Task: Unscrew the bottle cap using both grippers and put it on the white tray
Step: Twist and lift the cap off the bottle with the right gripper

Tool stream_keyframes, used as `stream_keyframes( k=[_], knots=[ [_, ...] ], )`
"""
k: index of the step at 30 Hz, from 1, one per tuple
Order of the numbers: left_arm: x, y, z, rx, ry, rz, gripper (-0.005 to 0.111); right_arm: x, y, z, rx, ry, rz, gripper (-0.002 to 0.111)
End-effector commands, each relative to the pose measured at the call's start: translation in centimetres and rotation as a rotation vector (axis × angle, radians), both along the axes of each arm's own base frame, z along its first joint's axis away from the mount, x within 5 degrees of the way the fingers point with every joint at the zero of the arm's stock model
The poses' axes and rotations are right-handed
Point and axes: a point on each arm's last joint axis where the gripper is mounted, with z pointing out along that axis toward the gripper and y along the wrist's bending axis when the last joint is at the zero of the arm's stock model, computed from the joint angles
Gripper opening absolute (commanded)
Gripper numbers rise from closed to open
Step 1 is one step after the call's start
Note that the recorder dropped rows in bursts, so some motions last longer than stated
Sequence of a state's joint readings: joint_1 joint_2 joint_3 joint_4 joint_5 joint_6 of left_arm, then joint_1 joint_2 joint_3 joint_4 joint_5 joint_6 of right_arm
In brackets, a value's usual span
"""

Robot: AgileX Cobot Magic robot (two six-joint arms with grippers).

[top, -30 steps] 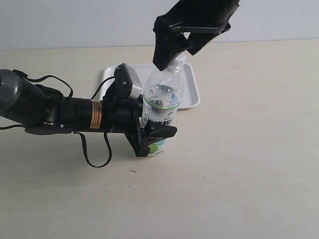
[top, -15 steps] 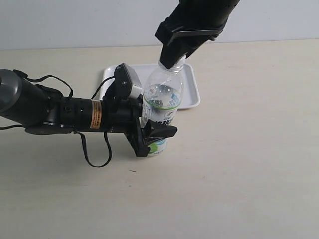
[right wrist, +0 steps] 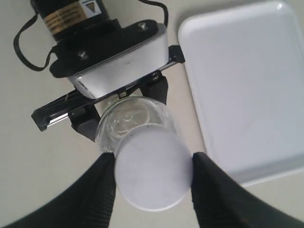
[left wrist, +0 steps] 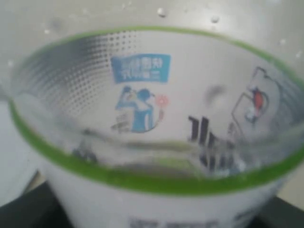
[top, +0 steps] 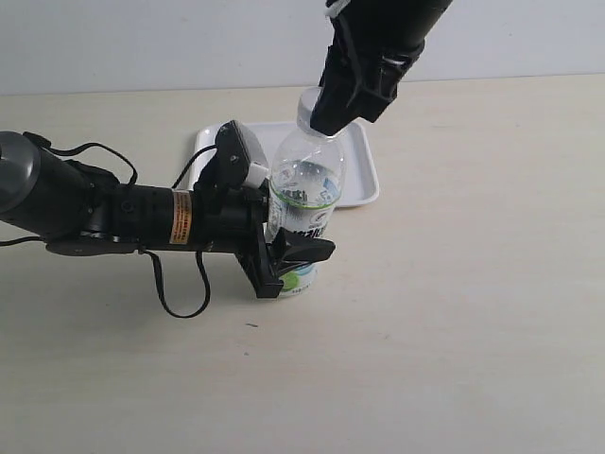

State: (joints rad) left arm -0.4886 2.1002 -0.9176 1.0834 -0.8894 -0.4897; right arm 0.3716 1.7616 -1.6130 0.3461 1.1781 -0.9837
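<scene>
The clear bottle (top: pixel 304 189) with a white-and-green label stands upright on the table in front of the white tray (top: pixel 364 175). My left gripper (top: pixel 288 257) reaches in from the left and is shut on the bottle's lower body; its wrist view is filled by the blurred label (left wrist: pixel 156 123). My right gripper (top: pixel 323 115) comes down from above and is shut on the white bottle cap (top: pixel 309 100). From the right wrist, the cap (right wrist: pixel 153 171) sits between the two black fingers (right wrist: pixel 102 190), touching both. The cap is still on the neck.
The white tray (right wrist: pixel 247 90) lies flat just behind the bottle, reaching further to its left, with nothing on it. The left arm's long black body and looping cables (top: pixel 180 284) lie across the table's left side. Bare table spreads to the right and front.
My right gripper has turned around the bottle's top and drawn its fingers in onto the cap. The left gripper has kept its hold and the bottle stands in the same spot.
</scene>
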Motion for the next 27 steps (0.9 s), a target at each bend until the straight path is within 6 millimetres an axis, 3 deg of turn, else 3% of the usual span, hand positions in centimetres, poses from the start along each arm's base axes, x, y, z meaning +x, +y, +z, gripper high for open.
stream_keyframes(
  k=[1, 18, 24, 27],
  knots=[
    [0.1, -0.1, 0.5, -0.042, 0.003, 0.013, 0.0, -0.3, 0.8, 0.4, 0.05, -0.076, 0.212, 0.0],
    [0.7, -0.1, 1.1, -0.102, -0.021, 0.077, 0.0, -0.2, 1.3, 1.1, -0.032, -0.476, 0.822, 0.0],
    [0.7, -0.2, 1.2, -0.117, -0.023, 0.071, 0.0, -1.4, 1.5, 3.3, 0.044, -0.56, 0.844, 0.0],
    [0.6, -0.2, 1.2, -0.123, -0.023, 0.068, 0.0, -2.1, 1.1, 5.1, 0.075, -0.569, 0.712, 0.0]
  ],
)
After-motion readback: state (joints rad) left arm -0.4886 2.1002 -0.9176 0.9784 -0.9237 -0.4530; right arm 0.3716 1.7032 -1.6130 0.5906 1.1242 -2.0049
